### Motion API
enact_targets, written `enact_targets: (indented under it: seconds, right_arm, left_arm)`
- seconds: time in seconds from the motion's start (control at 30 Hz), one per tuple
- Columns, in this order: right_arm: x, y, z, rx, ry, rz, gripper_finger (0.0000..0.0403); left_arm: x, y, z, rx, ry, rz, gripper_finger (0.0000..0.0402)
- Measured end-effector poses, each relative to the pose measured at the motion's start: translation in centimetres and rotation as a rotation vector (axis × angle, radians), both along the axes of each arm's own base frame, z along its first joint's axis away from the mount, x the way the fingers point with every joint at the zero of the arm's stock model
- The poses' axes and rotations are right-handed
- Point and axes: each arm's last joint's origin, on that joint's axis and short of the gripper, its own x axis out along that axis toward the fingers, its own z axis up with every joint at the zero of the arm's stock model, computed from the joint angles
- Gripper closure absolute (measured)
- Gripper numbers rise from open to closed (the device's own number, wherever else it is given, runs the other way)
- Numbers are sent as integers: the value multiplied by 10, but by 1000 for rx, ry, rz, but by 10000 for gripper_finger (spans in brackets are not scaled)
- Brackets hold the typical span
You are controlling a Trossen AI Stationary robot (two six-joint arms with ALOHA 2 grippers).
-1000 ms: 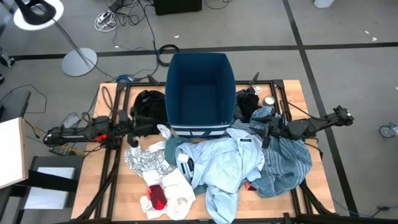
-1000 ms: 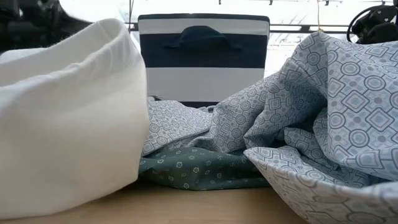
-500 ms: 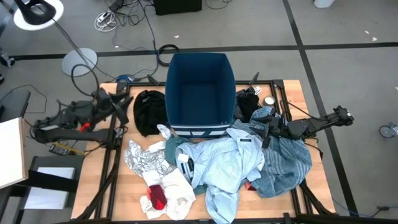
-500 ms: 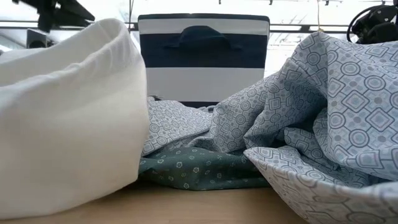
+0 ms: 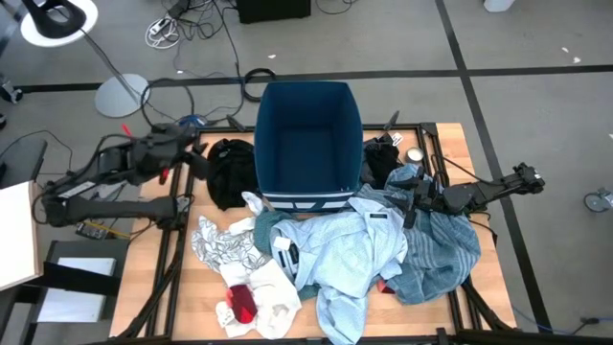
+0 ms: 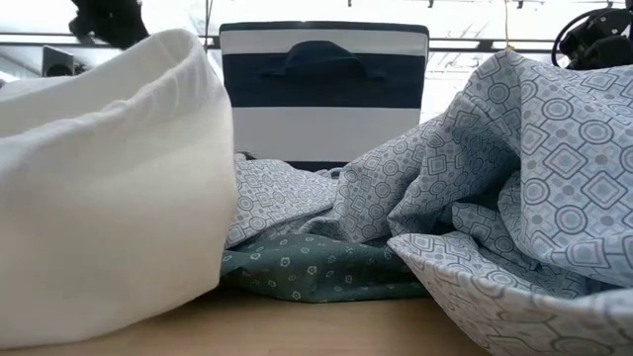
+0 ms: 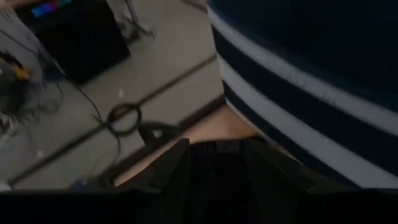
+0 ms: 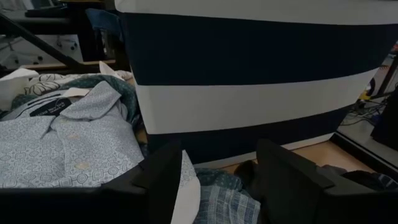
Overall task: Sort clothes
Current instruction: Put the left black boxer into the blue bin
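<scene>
Table (image 5: 450,144): a wooden top seen from above, with my two dark arms reaching in from either side.
Bin (image 5: 308,134): a dark blue rectangular bin with white stripes, standing upright at the far middle of the table.
My left gripper (image 5: 196,158): raised near the table's left edge, just beside the black garment (image 5: 230,171); my fingers (image 7: 168,171) stand partly open with nothing between them.
My right gripper (image 5: 410,199): low over the clothes just right of the bin, jaws partly open, holding nothing.
Light blue shirt (image 5: 350,254): crumpled in front of the bin, the largest piece in the heap.
Teal striped cloth (image 5: 442,251): bunched at the right, touching the shirt.
White garment (image 5: 273,292): near the front edge, with the small red piece (image 5: 242,302) lying on it.
Black-printed white cloth (image 5: 222,247): left of the shirt.
</scene>
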Motion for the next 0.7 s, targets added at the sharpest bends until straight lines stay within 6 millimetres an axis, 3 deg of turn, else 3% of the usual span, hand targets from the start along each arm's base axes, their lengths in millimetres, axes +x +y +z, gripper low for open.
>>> enact_targets:
  seconds: [0.5,0.7]
  right_arm:
    - [0,0,0,0,0,0,192]
    - [0,0,0,0,0,0,192]
  left_arm:
    - [32,72,-86,-331,130,29,238]
    - [37,87,-113,-450,189,-8,238]
